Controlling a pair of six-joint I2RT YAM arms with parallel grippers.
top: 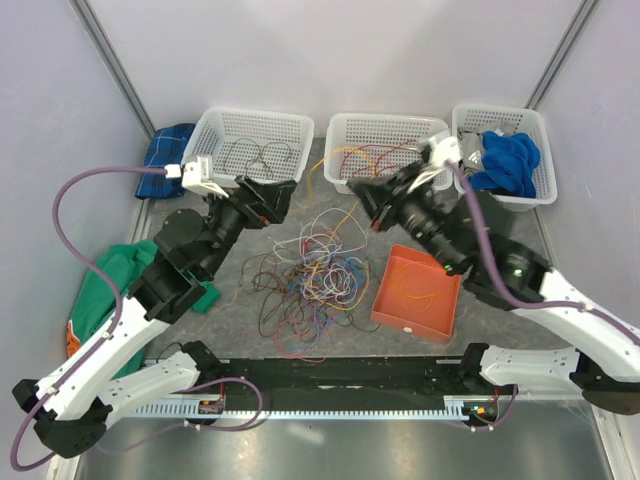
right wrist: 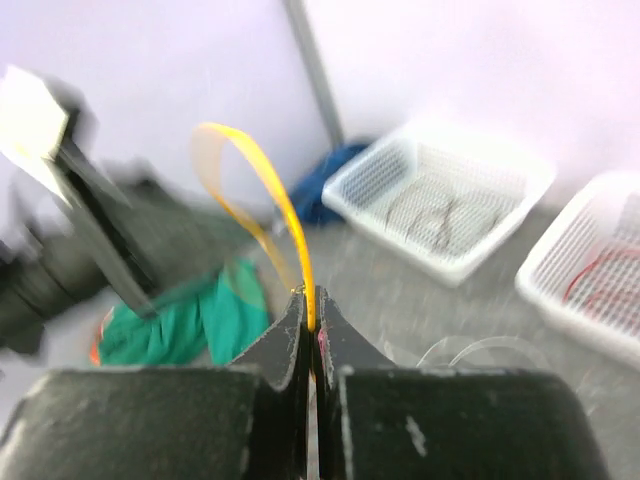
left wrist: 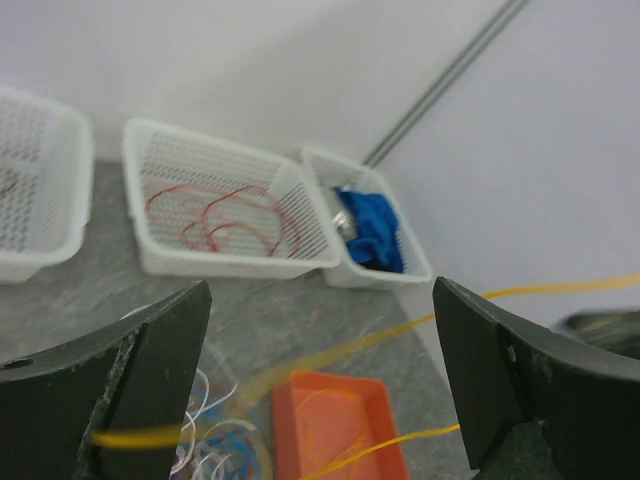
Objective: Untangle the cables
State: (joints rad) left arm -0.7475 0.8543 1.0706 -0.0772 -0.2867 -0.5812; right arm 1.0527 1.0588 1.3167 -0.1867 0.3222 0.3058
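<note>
The cables (top: 310, 275) lie as a loose tangle of red, orange, purple, blue, white and dark wires in the middle of the table. My right gripper (right wrist: 310, 300) is shut on a yellow cable (right wrist: 270, 180), which arches up and away from its tips. It hovers above the tangle's far right side (top: 362, 200). My left gripper (left wrist: 320, 300) stands wide open, with the yellow cable (left wrist: 400, 330) running slack across the gap below it and touching neither finger. In the top view the left gripper (top: 280, 200) hangs over the tangle's far left side.
Three white baskets stand at the back: the left (top: 250, 140) holds dark wires, the middle (top: 385, 150) red wires, the right (top: 500, 190) a blue cloth (top: 510, 160). An orange tray (top: 415, 295) with orange wire sits right of the tangle. A green cloth (top: 120, 270) lies left.
</note>
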